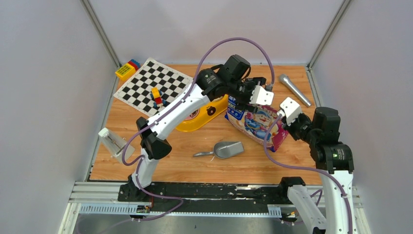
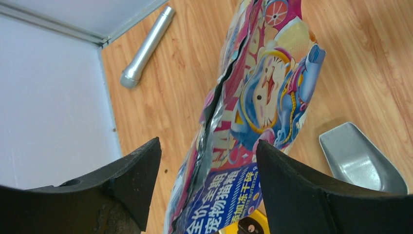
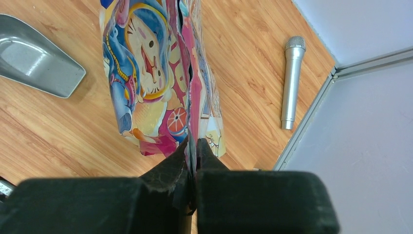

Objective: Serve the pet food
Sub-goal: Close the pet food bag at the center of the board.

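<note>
- pet food unseen inside bag [image 1: 255,122]
- yellow feeder [image 1: 195,125] mostly hidden under left arm [image 1: 175,109]
- scoop [image 3: 34,58] handle cut off, right wrist view
- chessboard objects [image 1: 157,97] too small to tell

The glossy plastic pet-food bag [image 1: 255,124] is pink and blue. It is printed with a white-faced cartoon cat dressed in blue with yellow trim, and with white characters on a deep blue band. Beside it lies a plain grey metal scoop [image 1: 225,149]. The shallow plastic feeder [image 1: 199,119] is bright yellow. The square game board [image 1: 141,87] is chequered black and white, and the toy blocks [image 1: 127,69] at its corner are yellow, red and blue. The metal microphone [image 1: 293,89] is silver. The wooden counter [image 1: 185,165] is orange-brown with streaky grain. The left gripper [image 2: 208,187] and right gripper [image 3: 194,146] have matt black fingers.
</note>
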`<action>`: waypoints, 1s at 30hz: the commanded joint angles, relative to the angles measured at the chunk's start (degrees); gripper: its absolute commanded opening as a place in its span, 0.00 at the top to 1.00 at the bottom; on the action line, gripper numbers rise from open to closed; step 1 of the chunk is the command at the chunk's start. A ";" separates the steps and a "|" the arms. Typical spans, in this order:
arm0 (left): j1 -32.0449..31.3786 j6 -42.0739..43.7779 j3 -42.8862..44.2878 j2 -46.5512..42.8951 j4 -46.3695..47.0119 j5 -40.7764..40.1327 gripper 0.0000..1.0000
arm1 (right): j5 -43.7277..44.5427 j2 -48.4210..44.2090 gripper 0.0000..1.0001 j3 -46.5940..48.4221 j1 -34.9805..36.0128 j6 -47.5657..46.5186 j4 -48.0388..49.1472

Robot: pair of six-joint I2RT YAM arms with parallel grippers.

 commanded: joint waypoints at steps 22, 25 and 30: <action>-1.50 -3.72 5.08 3.63 4.56 0.57 0.85 | -7.24 -0.41 1.00 4.57 0.30 1.66 0.95; -1.52 -4.19 6.88 3.78 2.37 4.69 0.36 | -7.55 -0.38 1.00 4.49 0.23 1.65 1.00; -1.56 -6.71 9.99 5.66 1.91 10.86 0.18 | -8.19 -0.46 1.00 4.31 0.26 1.69 1.12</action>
